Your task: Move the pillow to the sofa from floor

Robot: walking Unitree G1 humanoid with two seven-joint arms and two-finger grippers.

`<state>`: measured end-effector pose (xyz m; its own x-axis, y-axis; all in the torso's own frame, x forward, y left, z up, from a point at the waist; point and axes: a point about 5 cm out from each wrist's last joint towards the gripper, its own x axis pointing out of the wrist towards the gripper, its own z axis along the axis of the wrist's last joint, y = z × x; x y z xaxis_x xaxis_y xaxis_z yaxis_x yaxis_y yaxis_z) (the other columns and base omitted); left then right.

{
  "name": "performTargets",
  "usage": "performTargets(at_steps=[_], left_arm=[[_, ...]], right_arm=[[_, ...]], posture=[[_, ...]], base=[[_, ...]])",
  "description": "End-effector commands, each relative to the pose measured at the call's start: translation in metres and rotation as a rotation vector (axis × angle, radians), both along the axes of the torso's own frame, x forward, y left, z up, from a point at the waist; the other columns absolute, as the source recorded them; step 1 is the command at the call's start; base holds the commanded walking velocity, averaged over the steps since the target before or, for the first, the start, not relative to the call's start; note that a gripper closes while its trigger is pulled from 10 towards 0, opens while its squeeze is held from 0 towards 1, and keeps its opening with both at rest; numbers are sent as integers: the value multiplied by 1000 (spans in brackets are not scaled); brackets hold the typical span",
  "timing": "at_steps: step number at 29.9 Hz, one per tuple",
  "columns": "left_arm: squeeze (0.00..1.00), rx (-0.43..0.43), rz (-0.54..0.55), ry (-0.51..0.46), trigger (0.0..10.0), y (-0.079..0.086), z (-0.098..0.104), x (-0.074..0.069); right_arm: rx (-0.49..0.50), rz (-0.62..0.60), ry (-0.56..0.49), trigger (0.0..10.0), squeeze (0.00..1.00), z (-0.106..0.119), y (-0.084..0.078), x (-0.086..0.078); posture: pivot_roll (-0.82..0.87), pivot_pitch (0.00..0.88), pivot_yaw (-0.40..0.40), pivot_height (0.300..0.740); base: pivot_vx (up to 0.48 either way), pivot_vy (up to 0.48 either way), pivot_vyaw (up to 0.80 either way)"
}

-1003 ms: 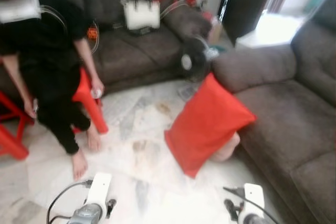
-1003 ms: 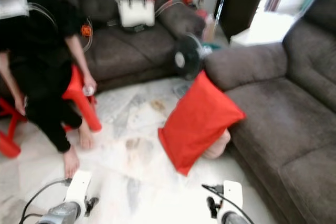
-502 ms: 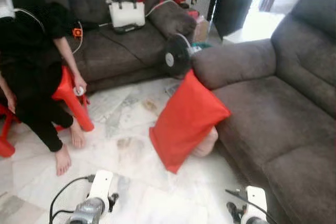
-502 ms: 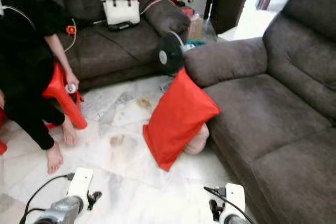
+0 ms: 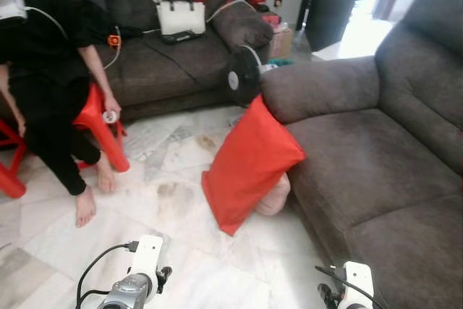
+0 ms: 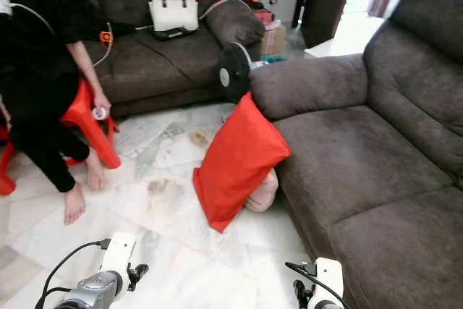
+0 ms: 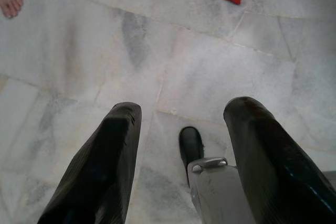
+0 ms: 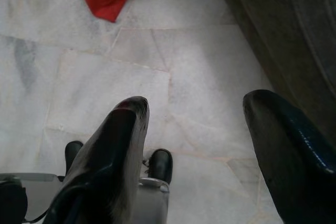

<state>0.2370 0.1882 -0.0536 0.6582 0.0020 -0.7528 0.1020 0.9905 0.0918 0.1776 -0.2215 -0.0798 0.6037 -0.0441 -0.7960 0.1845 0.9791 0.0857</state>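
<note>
A plain red pillow (image 5: 249, 166) stands tilted on the floor (image 5: 173, 200) against the grey sofa (image 5: 362, 157), long axis rising toward the armrest, ahead of both grippers. The left gripper (image 7: 181, 124) and right gripper (image 8: 194, 111) hang low, jaws apart and empty.

My left end effector (image 7: 181, 124) has matt black fingers (image 7: 100, 166) over a polished, veined marble floor (image 7: 79, 51). The red pillow (image 5: 249, 164) looks like smooth cloth, the sofa (image 5: 376, 157) like nappy grey-brown fabric, the stool (image 5: 98, 124) like glossy red plastic.
</note>
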Motion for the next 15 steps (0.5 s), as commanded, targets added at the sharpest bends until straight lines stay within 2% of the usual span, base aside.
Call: performTargets(at_steps=[1, 9, 15], left_arm=[[0, -2, 6, 14, 10000, 2, -2, -4], [0, -22, 10, 7, 10000, 1, -2, -4], [0, -24, 4, 8, 10000, 1, -2, -4]], right_arm=[[8, -7, 3, 10000, 0, 0, 1, 0], [9, -8, 3, 10000, 0, 0, 1, 0], [9, -9, 3, 10000, 0, -1, 1, 0]], posture=[[80, 0, -31, 740], [81, 0, -31, 740], [81, 0, -31, 740]], base=[[0, 0, 0], [0, 0, 0], [262, 0, 0]])
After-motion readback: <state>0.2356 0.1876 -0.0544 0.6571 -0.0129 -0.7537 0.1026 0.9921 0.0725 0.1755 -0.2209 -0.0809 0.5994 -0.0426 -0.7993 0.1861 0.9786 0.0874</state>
